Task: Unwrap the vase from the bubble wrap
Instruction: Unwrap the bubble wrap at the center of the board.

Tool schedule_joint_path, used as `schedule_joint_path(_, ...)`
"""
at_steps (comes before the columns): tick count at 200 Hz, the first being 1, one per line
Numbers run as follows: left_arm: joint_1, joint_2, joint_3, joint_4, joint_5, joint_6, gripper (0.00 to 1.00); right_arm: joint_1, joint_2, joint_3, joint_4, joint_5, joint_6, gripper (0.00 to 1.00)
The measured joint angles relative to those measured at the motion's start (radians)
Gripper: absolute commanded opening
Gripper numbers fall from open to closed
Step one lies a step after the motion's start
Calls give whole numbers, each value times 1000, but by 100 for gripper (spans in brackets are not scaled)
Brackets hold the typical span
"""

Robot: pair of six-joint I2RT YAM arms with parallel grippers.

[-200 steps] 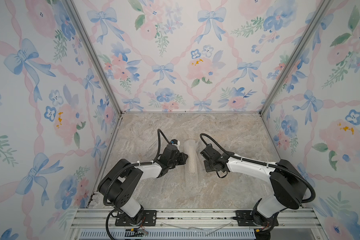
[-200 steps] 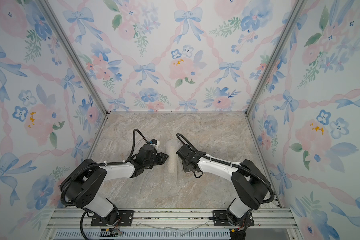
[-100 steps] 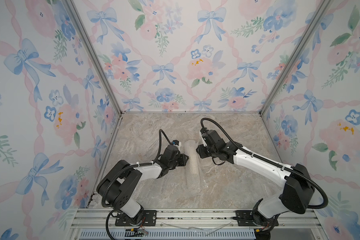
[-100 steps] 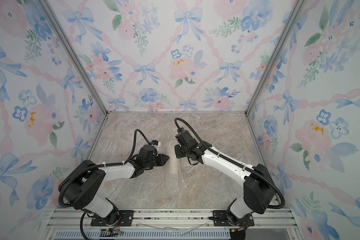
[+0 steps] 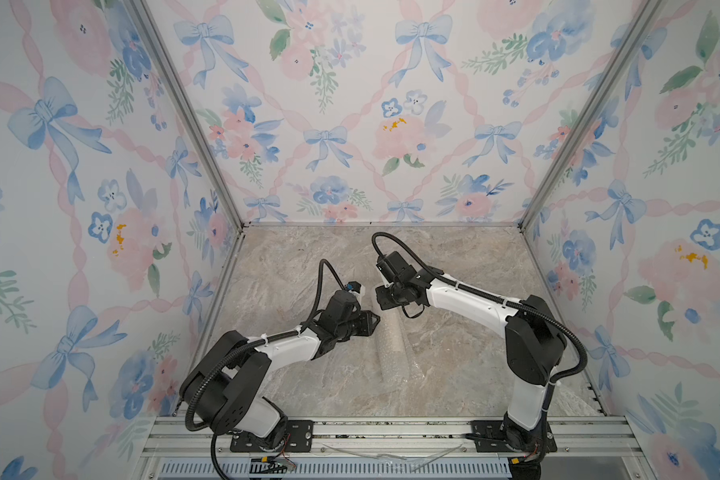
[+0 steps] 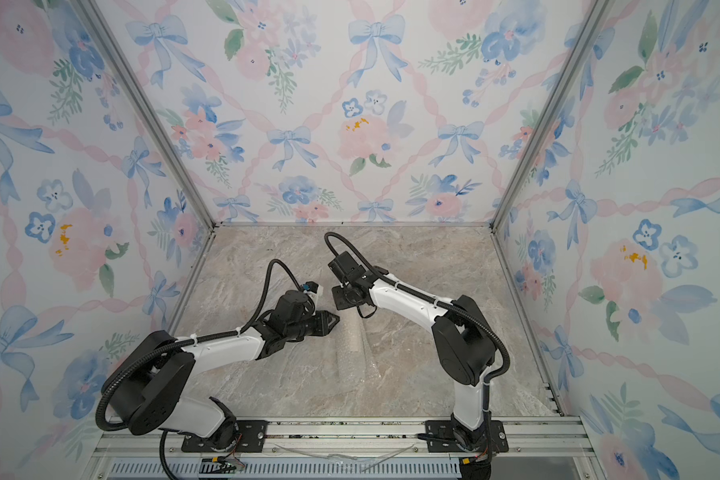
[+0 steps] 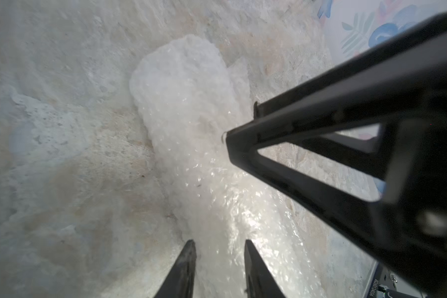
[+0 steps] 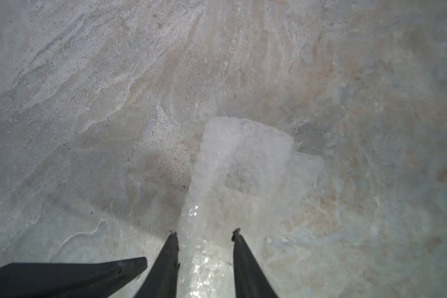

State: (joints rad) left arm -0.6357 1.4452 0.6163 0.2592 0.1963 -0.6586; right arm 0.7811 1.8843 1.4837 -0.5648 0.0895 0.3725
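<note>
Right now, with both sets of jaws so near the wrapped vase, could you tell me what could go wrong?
1. The vase lies on its side, rolled in the bubble wrap; tugging a layer could send it rolling across the table.
2. The left gripper and right gripper straddle the roll close together, jaws parted; they might collide.

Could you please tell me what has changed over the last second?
The right gripper swung toward the back wall, ending at the far end of the wrapped vase. No grasp or release is visible. The left gripper stayed beside it.
</note>
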Motion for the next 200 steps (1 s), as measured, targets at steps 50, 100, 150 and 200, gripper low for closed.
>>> schedule_joint_path(50,31,-134,-58,-90,-85,3,35,30,3,40,-40,27,-22,39)
schedule_joint_path(100,54,-154,-91,-136,-110,1,35,34,78,123,-89,57,-28,26)
schedule_joint_path(150,54,-154,-91,-135,-109,1,35,34,129,153,-133,79,-26,18)
schedule_joint_path(200,37,-130,-82,-127,-95,0,35,32,130,152,-135,79,-23,10)
